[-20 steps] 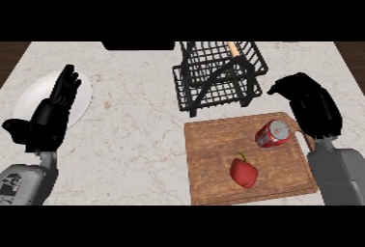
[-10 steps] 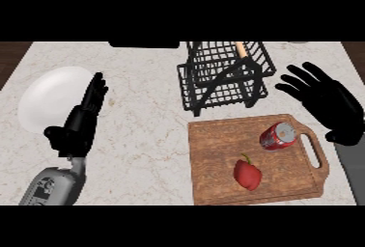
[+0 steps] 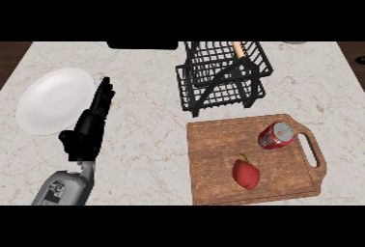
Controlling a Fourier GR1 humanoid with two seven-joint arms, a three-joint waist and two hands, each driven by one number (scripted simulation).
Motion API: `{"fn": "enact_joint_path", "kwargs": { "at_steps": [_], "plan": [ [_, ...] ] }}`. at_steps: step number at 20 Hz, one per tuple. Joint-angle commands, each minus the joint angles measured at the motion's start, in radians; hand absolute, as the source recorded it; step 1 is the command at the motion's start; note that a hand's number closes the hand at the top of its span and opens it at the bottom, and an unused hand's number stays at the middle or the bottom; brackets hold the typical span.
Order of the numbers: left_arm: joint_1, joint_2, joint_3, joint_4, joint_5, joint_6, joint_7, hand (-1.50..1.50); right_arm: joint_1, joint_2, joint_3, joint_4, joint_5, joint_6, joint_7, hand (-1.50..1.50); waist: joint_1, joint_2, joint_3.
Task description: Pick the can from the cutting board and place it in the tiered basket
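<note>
A red can [image 3: 276, 135] with a silver top stands upright at the upper right of the wooden cutting board [image 3: 214, 159], near the board's handle slot. The black wire tiered basket [image 3: 222, 77] stands just behind the board, with an orange stick-like item in its top tier. My left hand [image 3: 91, 122] is held edge-on at the left, fingers straight and pointing away, beside the white plate; it holds nothing. Only a dark tip of my right hand shows at the right edge of the head view.
A white plate [image 3: 51, 101] lies at the far left of the marble counter. A red pepper [image 3: 246, 173] rests on the board in front of the can. A dark object [image 3: 143, 45] sits at the counter's back edge.
My right hand, which hung over the can's right side, has almost left the view. My left hand has shifted right and turned edge-on. The view has hardly shifted, so the board sits in about the same place.
</note>
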Motion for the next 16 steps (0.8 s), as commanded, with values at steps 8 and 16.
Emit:
{"fn": "enact_joint_path", "kwargs": {
  "at_steps": [8, 16],
  "plan": [
    [0.013, -0.021, -0.032, -0.02, -0.031, 0.018, 0.004, 0.0, -0.113, -0.041, -0.124, -0.336, 0.428, 0.243, -0.016, -1.5, 0.015, 0.0, 0.0],
    [-0.002, -0.015, -0.008, -0.022, -0.022, 0.005, 0.03, 0.0, -0.061, 0.081, -0.118, -0.479, 0.64, 0.291, -0.094, -1.5, 0.004, -0.002, -0.002]
  ]
}}
